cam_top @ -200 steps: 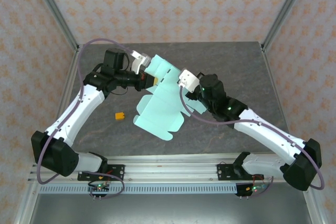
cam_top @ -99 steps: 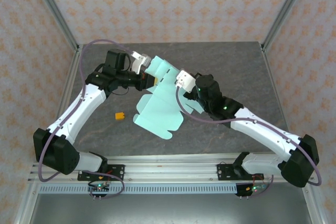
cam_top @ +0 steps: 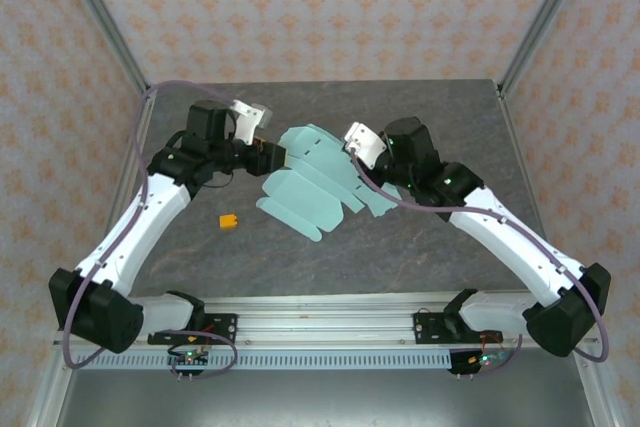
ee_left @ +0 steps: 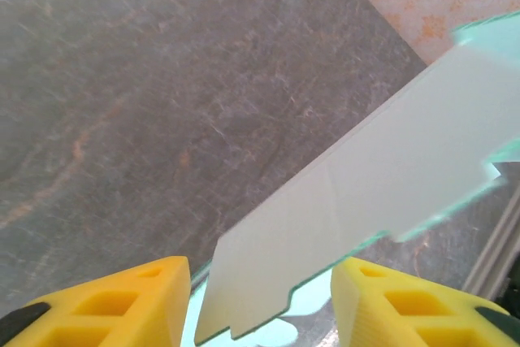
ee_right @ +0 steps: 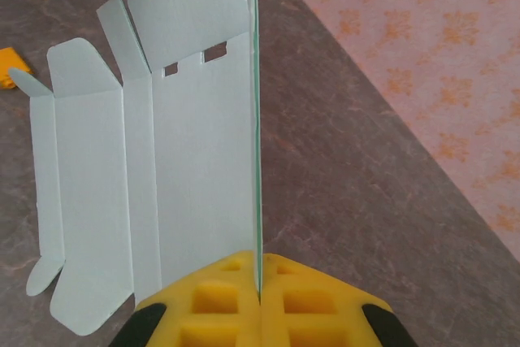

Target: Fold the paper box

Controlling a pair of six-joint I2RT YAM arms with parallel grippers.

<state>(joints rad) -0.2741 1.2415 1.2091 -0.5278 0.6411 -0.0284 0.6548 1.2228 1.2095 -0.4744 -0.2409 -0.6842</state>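
The paper box (cam_top: 305, 192) is a flat pale mint die-cut sheet with rounded flaps, held up over mid-table by its far right edge. My right gripper (cam_top: 352, 147) is shut on that edge. In the right wrist view the card (ee_right: 187, 160) stands on edge, pinched between the yellow fingers of the right gripper (ee_right: 258, 286). My left gripper (cam_top: 277, 154) is at the sheet's far left corner. In the left wrist view its jaws stand open. A flap of the sheet (ee_left: 390, 176) hangs in the gap of the left gripper (ee_left: 260, 306), touching neither finger (ee_left: 122, 302).
A tiny orange piece (cam_top: 229, 219) lies on the grey table (cam_top: 450, 117) to the left of the sheet, also at the left edge of the right wrist view (ee_right: 8, 67). Patterned walls and metal posts (cam_top: 100, 37) close in the table's sides and back.
My left gripper has opened, let go of the sheet's corner and drawn back left. The sheet has swung and still hangs above the table. My right gripper has stayed about in place, still gripping its edge.
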